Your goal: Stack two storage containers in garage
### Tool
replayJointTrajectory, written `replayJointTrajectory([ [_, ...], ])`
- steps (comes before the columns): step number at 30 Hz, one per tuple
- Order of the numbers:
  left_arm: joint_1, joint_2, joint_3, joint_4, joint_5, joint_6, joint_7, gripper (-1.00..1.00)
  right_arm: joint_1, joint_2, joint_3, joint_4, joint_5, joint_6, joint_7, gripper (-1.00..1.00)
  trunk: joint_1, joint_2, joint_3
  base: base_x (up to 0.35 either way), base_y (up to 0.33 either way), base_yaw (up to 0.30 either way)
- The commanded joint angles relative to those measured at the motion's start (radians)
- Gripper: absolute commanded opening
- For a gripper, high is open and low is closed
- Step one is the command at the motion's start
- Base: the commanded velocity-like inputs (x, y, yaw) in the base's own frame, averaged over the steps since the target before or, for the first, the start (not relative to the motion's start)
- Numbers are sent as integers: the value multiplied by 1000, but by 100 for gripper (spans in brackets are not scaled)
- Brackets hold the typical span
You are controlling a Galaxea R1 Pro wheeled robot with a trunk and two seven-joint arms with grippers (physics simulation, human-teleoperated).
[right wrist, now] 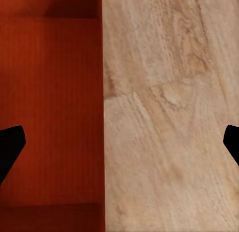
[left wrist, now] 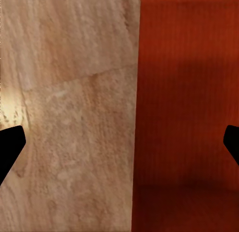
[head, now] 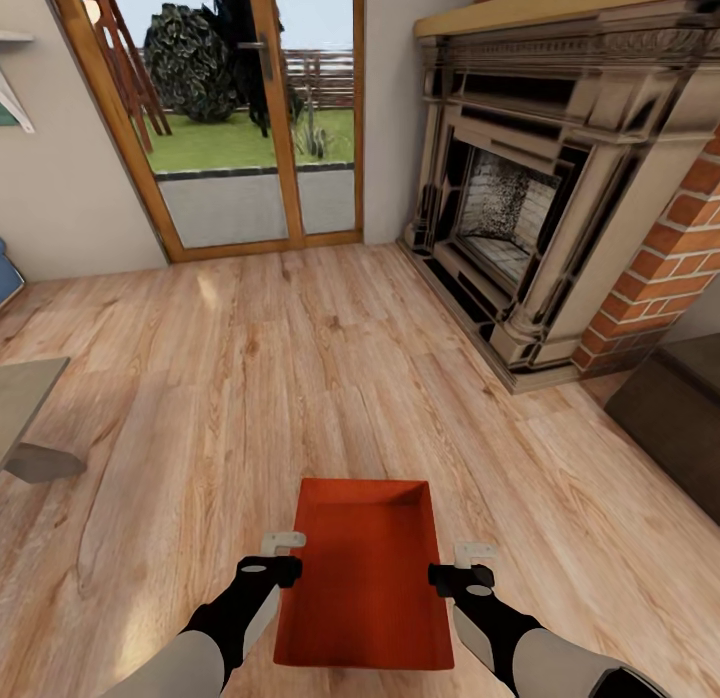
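Note:
One orange-red storage container (head: 365, 578) sits low in front of me over the living room's light wood-plank floor (head: 300, 378), open top up. I cannot tell whether it rests on the planks or is lifted. My left gripper (head: 283, 556) stands at its left wall and my right gripper (head: 470, 566) at its right wall. In the left wrist view the container (left wrist: 189, 92) has its thin wall running between the wide-apart fingers of the left gripper (left wrist: 124, 142). The right wrist view shows the same for the container (right wrist: 50, 92) and the right gripper (right wrist: 124, 142). Both are open, astride the walls.
A brick fireplace (head: 520, 208) stands ahead on the right, with a dark low block (head: 680, 418) beside it. A wood-framed glass door (head: 250, 108) to the garden is straight ahead. A table corner (head: 25, 398) and a blue sofa edge (head: 8, 268) are at the left.

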Motion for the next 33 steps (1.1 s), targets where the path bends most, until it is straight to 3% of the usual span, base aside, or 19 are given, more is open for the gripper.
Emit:
replayJointTrajectory([
  [1, 0, 0, 2, -2, -6, 6, 2, 100, -1, 0, 8, 0, -11, -4, -4, 100, 0, 0, -1, 7, 0, 0],
  [10, 0, -1, 1, 0, -2, -5, 33, 100, -1, 2, 8, 17, -12, -4, 1, 100, 0, 0, -1, 1, 0, 0],
  [22, 0, -2, -3, 75, 2, -7, 27, 100, 1, 8, 4, 111, -14, -5, 3, 100, 0, 0, -1, 0, 0, 0],
  [33, 0, -1, 4, 99, 2, -8, 27, 100, 11, 23, 4, 114, -11, -7, 4, 100, 0, 0, -1, 0, 0, 0],
])
